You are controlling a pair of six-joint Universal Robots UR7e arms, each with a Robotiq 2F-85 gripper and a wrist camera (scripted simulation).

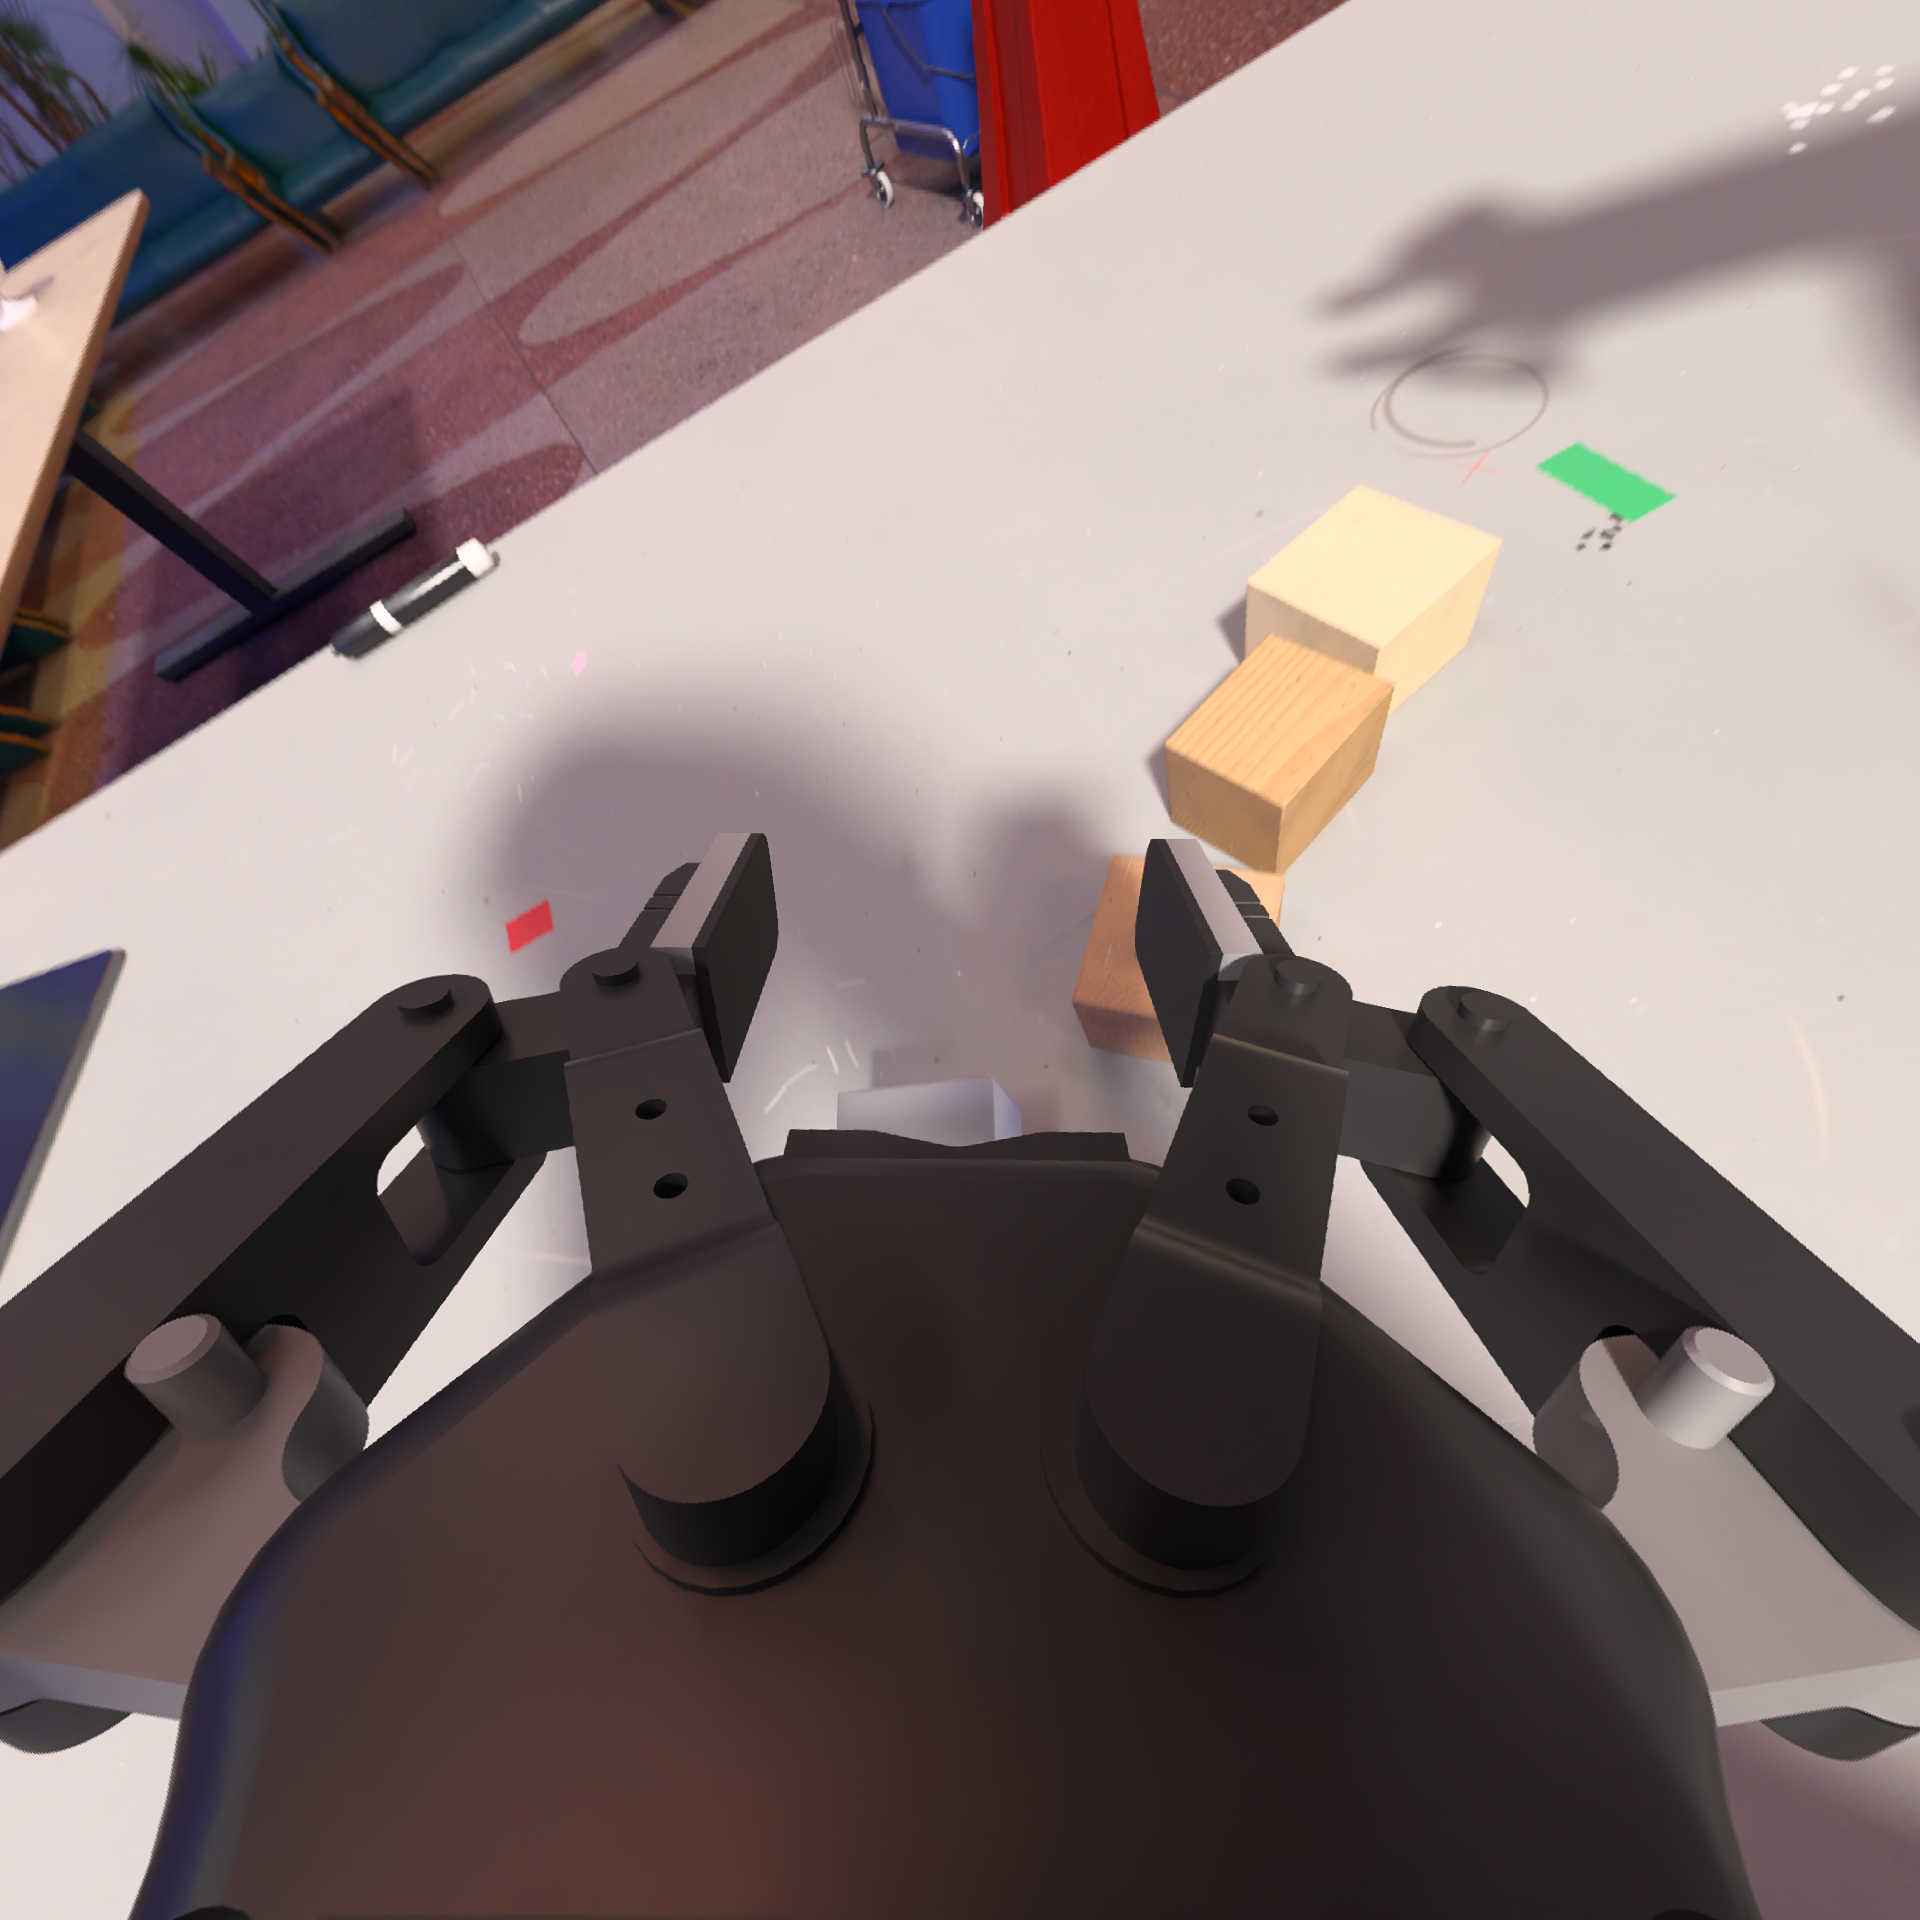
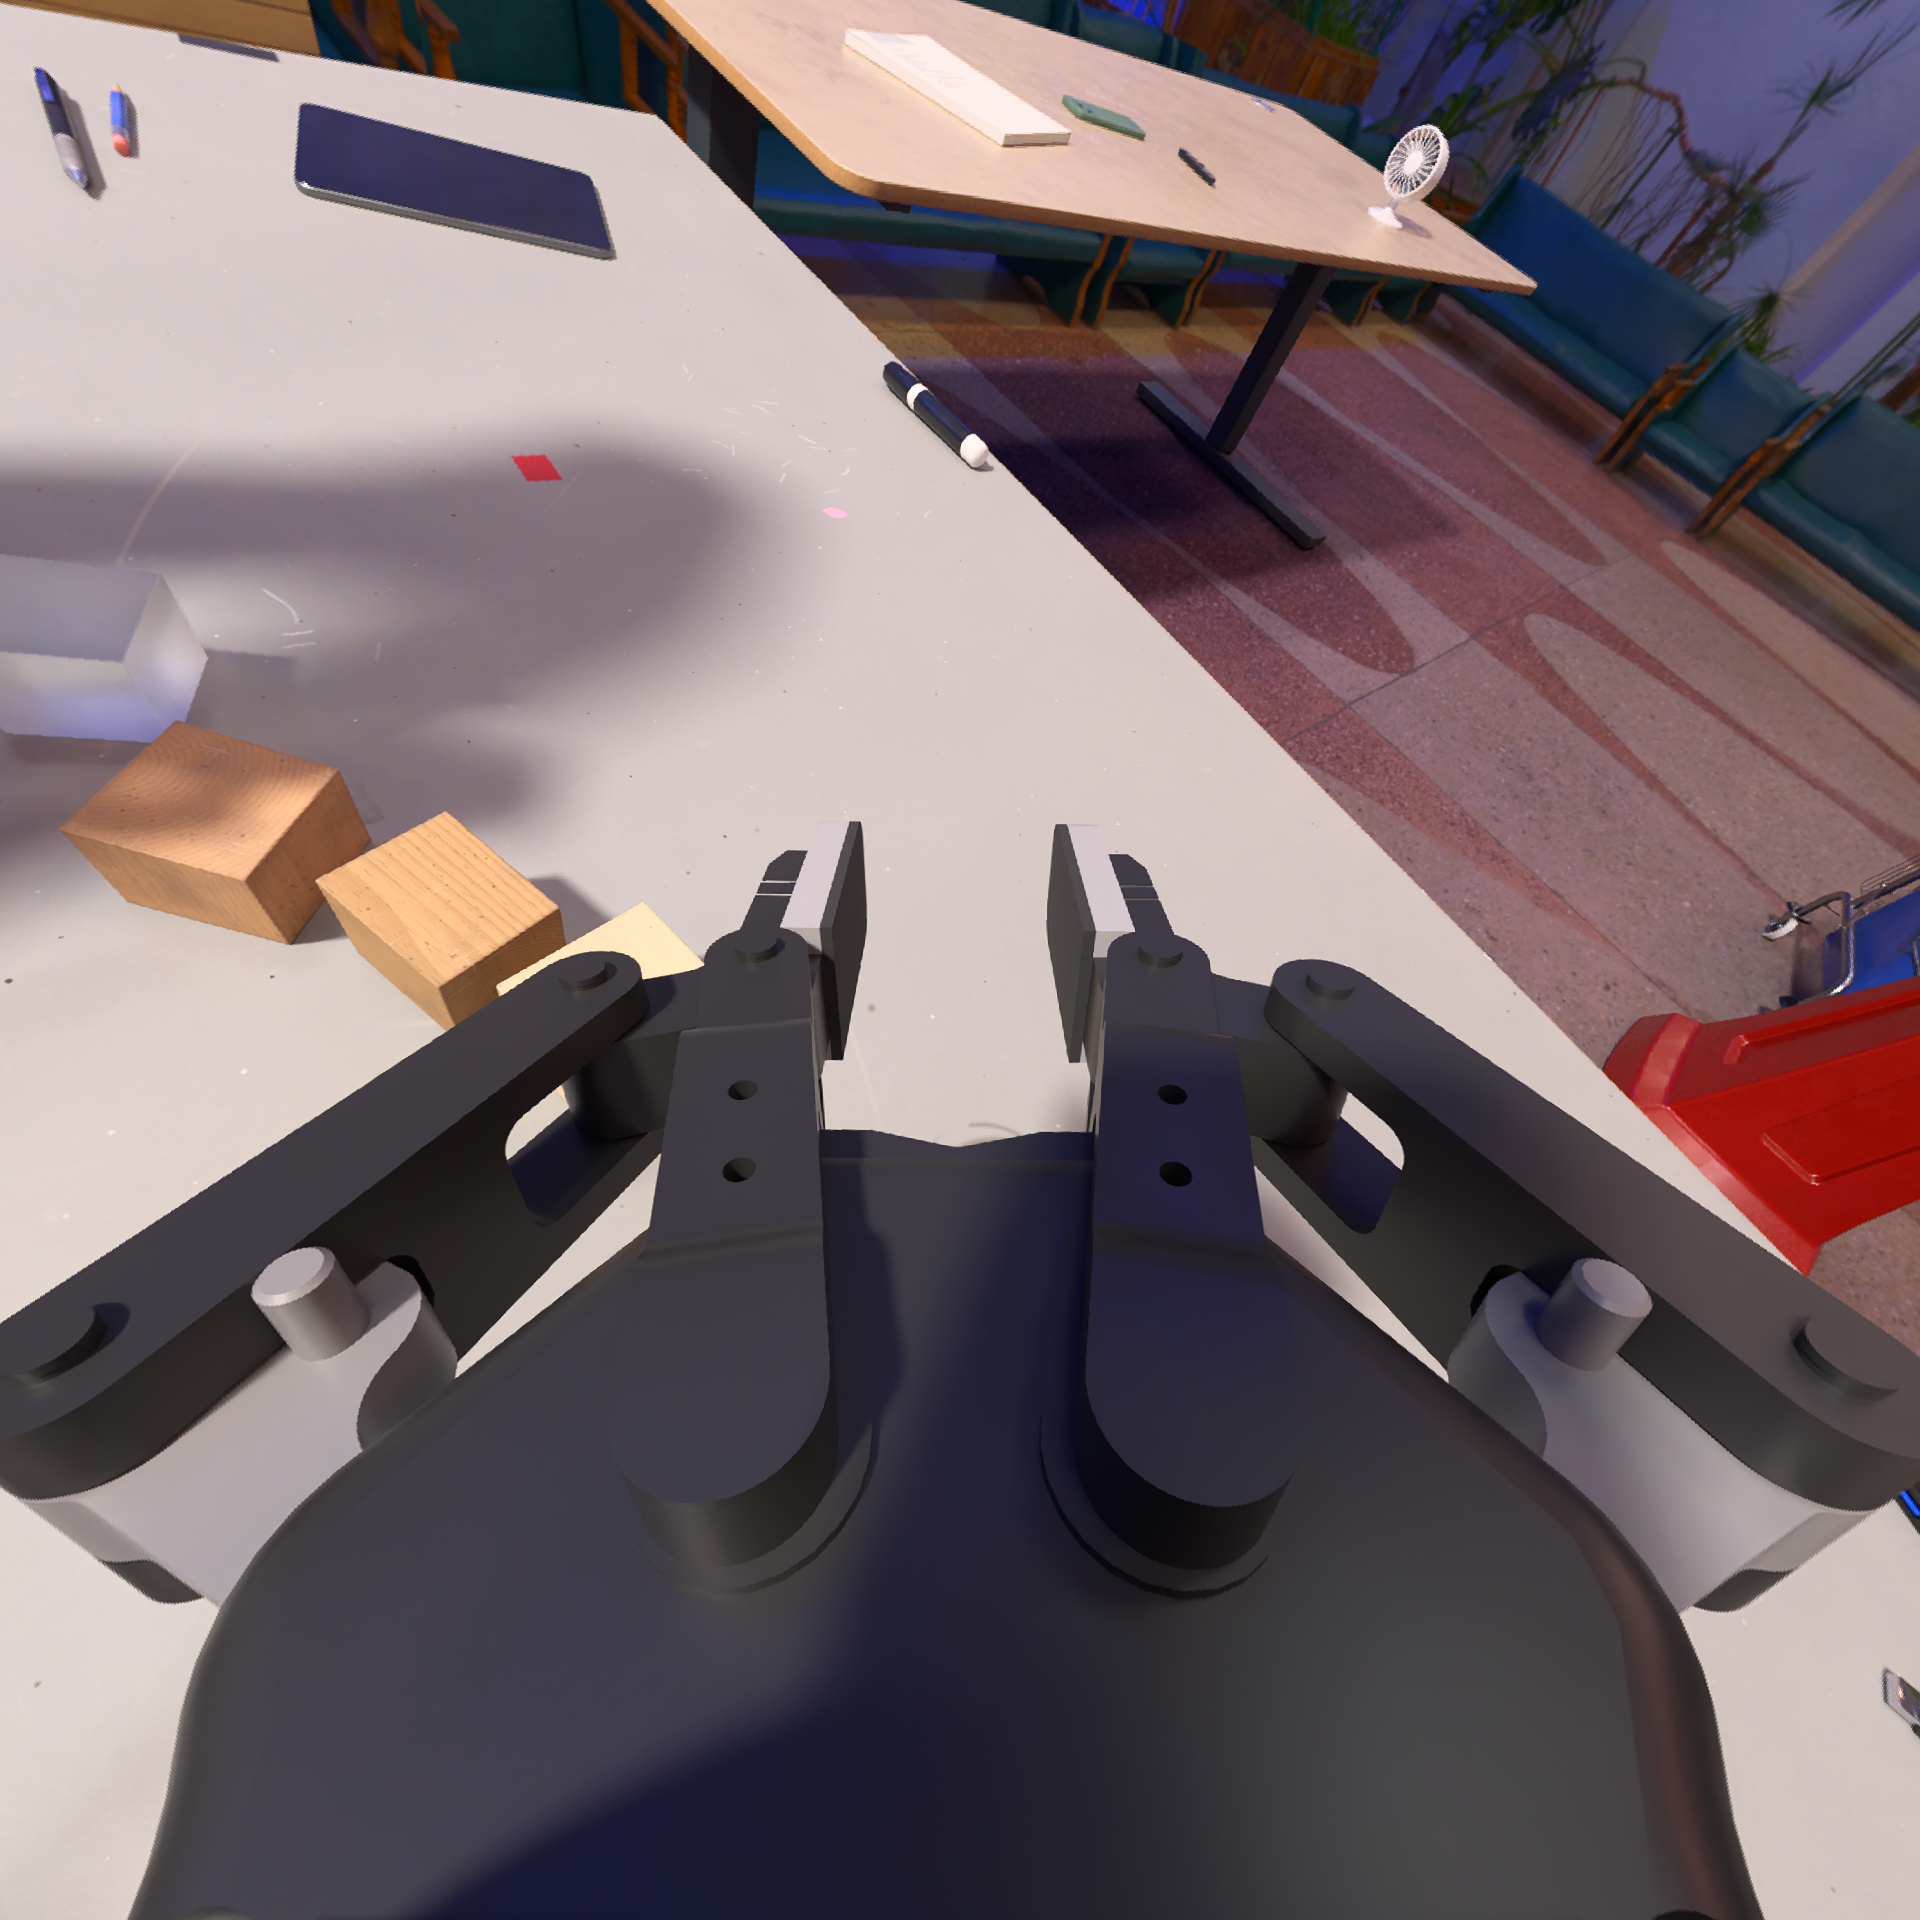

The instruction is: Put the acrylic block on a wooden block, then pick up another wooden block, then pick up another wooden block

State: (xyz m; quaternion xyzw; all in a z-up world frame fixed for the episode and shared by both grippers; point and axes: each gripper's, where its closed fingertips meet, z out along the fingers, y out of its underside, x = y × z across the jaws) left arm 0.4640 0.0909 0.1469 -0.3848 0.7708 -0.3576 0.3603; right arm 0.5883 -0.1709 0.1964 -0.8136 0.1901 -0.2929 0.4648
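Observation:
The clear acrylic block (image 1: 930, 1110) rests on the white table, low between my left gripper's fingers and partly hidden by the palm. My left gripper (image 1: 956, 935) is open above it and holds nothing. Three wooden blocks lie in a row to its right: a reddish one (image 1: 1107, 966) behind the right finger, a tan one (image 1: 1273, 748) and a pale one (image 1: 1371, 592). In the right wrist view the acrylic block (image 2: 88, 649), reddish block (image 2: 213, 826), tan block (image 2: 442, 914) and pale block (image 2: 623, 940) lie left of my right gripper (image 2: 956, 914), which is open and empty over bare table.
A black marker (image 1: 416, 603) (image 2: 935, 416) lies near the table's far edge. A dark tablet (image 2: 452, 182) and two pens (image 2: 62, 125) lie farther off. A red patch (image 1: 530, 925) and a green patch (image 1: 1605, 483) mark the tabletop. The floor drops off beyond the edge.

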